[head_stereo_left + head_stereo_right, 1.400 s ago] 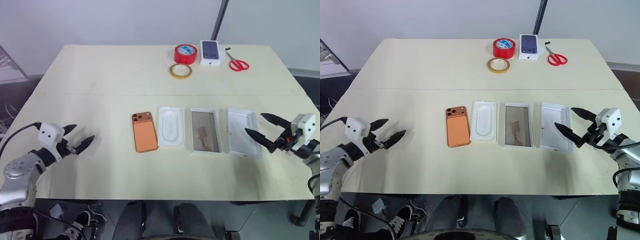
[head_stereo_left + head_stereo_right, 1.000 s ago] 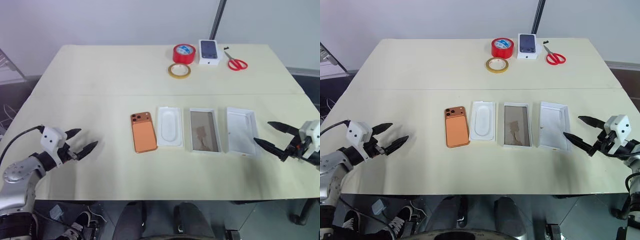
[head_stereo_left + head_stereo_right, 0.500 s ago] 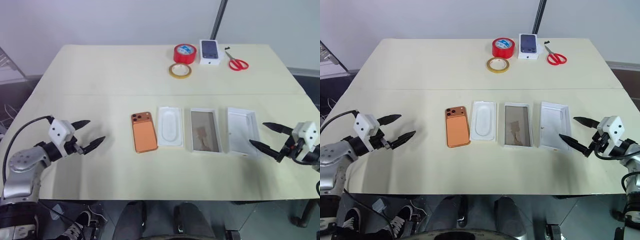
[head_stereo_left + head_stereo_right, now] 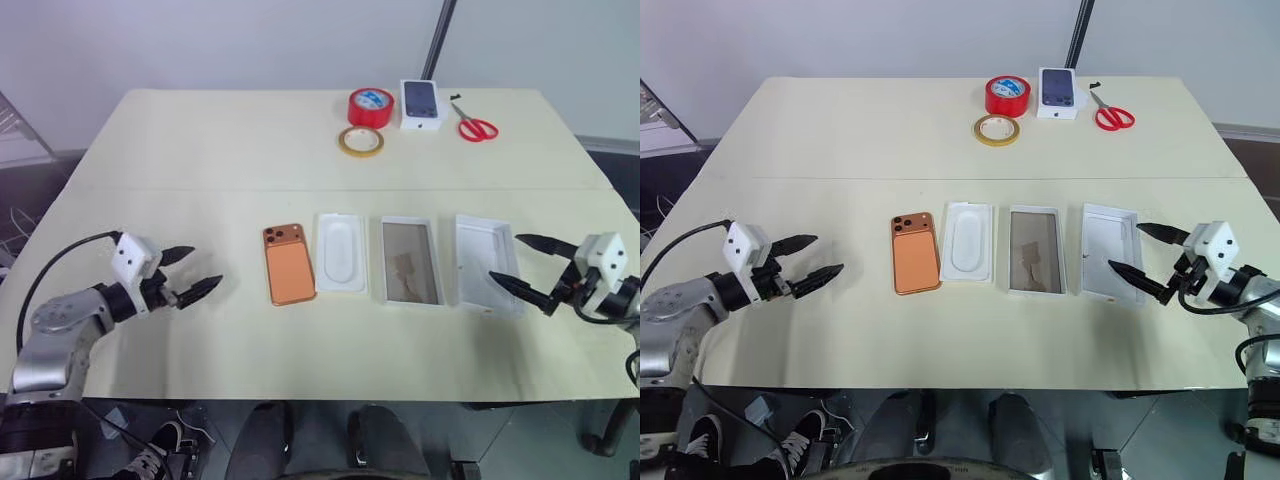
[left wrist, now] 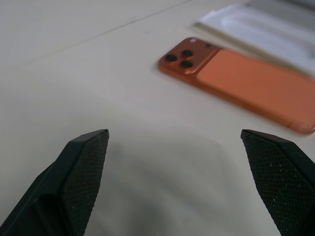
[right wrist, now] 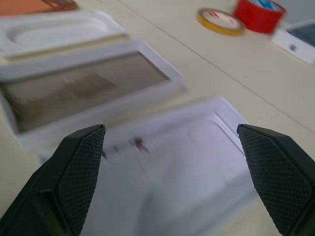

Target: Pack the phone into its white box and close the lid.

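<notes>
Right gripper hides part of lid.

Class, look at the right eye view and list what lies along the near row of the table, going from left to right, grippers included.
left gripper → phone → white moulded insert → white box → lid → right gripper

The phone has a smooth, matt orange-copper back. The white box and the lid look like matt card. The fingers are black, finely dimpled. The table is matt cream.
</notes>
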Available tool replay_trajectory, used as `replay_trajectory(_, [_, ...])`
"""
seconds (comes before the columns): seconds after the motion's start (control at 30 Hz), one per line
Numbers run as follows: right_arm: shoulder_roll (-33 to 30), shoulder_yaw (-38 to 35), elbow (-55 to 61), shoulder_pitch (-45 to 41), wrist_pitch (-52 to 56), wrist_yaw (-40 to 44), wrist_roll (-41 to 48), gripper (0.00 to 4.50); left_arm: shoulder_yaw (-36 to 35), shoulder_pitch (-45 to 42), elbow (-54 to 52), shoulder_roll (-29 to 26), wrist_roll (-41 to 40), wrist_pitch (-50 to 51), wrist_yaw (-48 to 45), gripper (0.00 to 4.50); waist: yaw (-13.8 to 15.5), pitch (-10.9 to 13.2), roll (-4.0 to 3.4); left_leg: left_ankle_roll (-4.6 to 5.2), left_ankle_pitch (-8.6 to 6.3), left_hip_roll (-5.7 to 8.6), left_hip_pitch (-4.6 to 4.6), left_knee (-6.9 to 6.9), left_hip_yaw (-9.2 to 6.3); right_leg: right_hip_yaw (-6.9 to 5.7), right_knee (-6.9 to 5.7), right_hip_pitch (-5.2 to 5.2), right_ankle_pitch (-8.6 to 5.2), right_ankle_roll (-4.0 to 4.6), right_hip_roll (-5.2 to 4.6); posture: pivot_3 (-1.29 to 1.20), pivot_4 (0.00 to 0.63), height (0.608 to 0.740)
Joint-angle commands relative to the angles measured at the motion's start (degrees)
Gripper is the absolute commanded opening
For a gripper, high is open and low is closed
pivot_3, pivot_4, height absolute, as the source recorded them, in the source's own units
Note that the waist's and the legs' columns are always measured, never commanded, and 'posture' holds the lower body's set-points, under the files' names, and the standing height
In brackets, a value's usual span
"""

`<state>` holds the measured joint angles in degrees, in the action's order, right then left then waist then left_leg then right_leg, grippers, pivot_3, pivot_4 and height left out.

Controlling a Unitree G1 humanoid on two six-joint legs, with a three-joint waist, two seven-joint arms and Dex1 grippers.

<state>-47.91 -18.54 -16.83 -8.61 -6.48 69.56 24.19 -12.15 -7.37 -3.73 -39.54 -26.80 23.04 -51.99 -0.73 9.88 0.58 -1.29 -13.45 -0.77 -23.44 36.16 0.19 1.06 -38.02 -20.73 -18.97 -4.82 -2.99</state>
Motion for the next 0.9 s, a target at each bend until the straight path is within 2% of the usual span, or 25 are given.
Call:
replay_trajectory(0.03, [1.14,3.96,9.19,-0.35,0.62,1.06,0.51,4.48,2.94,-5.18,-6.21,2.01,-1.98,9.28,6.05,4.50,0.09,0.00,0.01,0.00,0.00,0.00,0.00,0.03,-0.01,-0.01,0.00,0.02,0.00,-0.01,0.02,0.00,0.150,0.740])
replay_trajectory(0.1, [1.75,5.83,11.91,-0.60,0.97,1.02,0.09,4.48,4.46,-7.75,-7.46,3.50,-1.61,12.96,9.11,4.50,0.09,0.00,0.03,0.00,0.00,0.01,-0.01,0.05,-0.02,-0.01,0.00,0.04,0.01,-0.03,0.07,0.00,0.150,0.740])
replay_trajectory(0.17, [3.69,8.64,14.56,-3.03,2.64,-0.12,0.34,4.48,8.65,-12.12,-7.81,7.20,0.28,16.14,13.40,4.50,0.08,0.01,0.03,0.00,0.00,0.02,-0.01,0.08,-0.02,0.01,0.00,0.05,0.01,-0.06,0.12,0.00,0.150,0.740])
replay_trajectory(0.3, [6.96,12.21,15.55,-7.17,4.77,-1.13,0.33,4.48,12.59,-17.96,-7.86,16.20,-0.76,26.90,21.76,4.50,0.07,0.03,0.07,0.00,0.01,0.02,-0.01,0.20,-0.05,0.01,-0.06,0.09,0.04,-0.12,0.24,0.00,0.150,0.740])
replay_trajectory(0.43, [7.87,13.14,14.25,-7.79,3.97,-1.07,-0.65,4.48,17.98,-19.77,-9.38,17.73,0.53,35.99,24.71,4.50,0.04,0.05,0.10,-0.01,0.01,0.01,-0.04,0.14,-0.08,0.02,-0.04,0.05,0.02,-0.17,0.32,0.00,0.150,0.740])
replay_trajectory(0.6, [7.29,12.12,13.43,-6.32,2.92,-0.65,-0.76,4.48,15.70,-21.60,-9.51,20.88,-1.71,48.40,29.25,4.50,0.12,0.04,0.10,-0.14,0.09,0.00,0.10,0.14,-0.12,0.01,-0.08,0.20,0.02,-0.16,0.34,0.00,0.150,0.740])
replay_trajectory(0.7, [7.12,11.62,13.11,-5.72,2.23,-0.77,-0.82,4.48,12.34,-22.99,-7.70,24.97,-3.71,53.98,30.97,4.50,0.10,0.04,0.09,-0.14,0.09,0.03,0.11,0.15,-0.15,-0.01,-0.06,0.23,0.02,-0.17,0.33,0.00,0.150,0.740])
replay_trajectory(0.9, [7.67,11.99,12.47,-5.94,1.19,-1.21,-1.26,4.48,7.06,-28.43,0.54,34.19,-3.10,58.46,35.38,4.50,0.53,0.02,0.09,-0.16,0.10,0.10,0.10,0.25,-0.24,-0.09,-0.06,0.32,0.01,-0.18,0.33,0.00,0.150,0.740])
